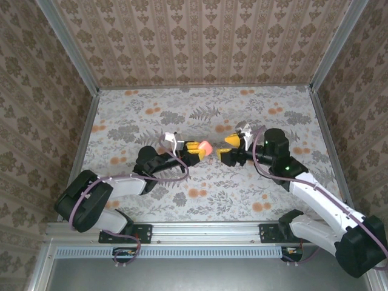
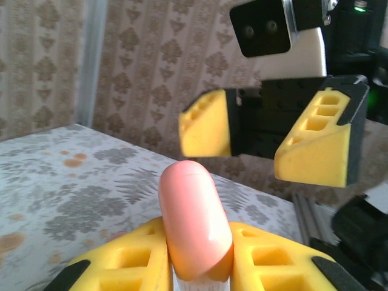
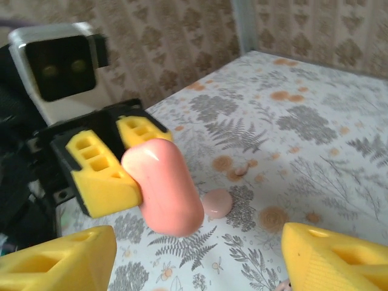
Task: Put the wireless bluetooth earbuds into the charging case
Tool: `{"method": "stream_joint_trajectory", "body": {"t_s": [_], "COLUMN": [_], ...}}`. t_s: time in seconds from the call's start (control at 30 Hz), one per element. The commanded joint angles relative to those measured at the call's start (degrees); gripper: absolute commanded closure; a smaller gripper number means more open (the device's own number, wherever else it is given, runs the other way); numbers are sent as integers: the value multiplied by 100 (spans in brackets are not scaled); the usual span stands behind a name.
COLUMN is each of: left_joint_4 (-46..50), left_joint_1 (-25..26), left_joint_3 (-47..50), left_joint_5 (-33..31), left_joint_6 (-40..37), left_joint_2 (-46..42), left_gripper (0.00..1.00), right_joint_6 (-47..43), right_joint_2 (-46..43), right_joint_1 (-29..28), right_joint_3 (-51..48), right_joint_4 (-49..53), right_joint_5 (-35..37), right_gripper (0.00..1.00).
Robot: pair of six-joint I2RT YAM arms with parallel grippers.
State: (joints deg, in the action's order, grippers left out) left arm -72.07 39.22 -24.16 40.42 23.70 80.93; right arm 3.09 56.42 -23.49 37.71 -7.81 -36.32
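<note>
The flowered worktop [image 1: 206,121] carries both arms, whose ends meet nose to nose above its middle. The left tool [image 1: 195,147] is narrowed onto the pink case [image 2: 194,224] and clamps its lower half between the yellow fingers. The rounded top sticks out toward the other arm, and a faint seam near that top suggests the lid is closed.

The right tool [image 2: 260,136] faces the case with its jaws wide apart. It holds nothing and touches nothing.

On the worktop below the case, the right wrist view shows a pale pink earbud [image 3: 216,203] and a smaller nub [image 3: 241,171] just beside it, probably its twin.

The step in hand looks like handing the case to the right tool. To do it well, the right tool should come in square to the seam and grip the case firmly before the left tool lets go.
</note>
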Motion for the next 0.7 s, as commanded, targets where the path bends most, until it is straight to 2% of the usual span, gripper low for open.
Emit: {"method": "stream_joint_trajectory", "body": {"t_s": [0.0,0.17,0.33,0.67], "left_joint_4": [-187,-180,-182,-180], "left_joint_1": [-29,-32,-33,-30], "left_joint_3": [-261,-321,-343,-387], "left_joint_5": [806,940,969,991], "left_joint_6": [199,151,108,125], "left_joint_2": [-139,-230,-271,-356], "left_gripper": [76,76,77,77], "right_joint_6": [-1445,-1966,-1852,-2003], "right_joint_2": [-19,396,898,1478], "right_joint_1": [179,178,169,125], "right_joint_3": [315,767,974,1421], "right_joint_4": [554,1143,967,1356], "right_joint_5": [-1286,-1839,-2384,-3028], "right_gripper": [31,35,38,44]}}
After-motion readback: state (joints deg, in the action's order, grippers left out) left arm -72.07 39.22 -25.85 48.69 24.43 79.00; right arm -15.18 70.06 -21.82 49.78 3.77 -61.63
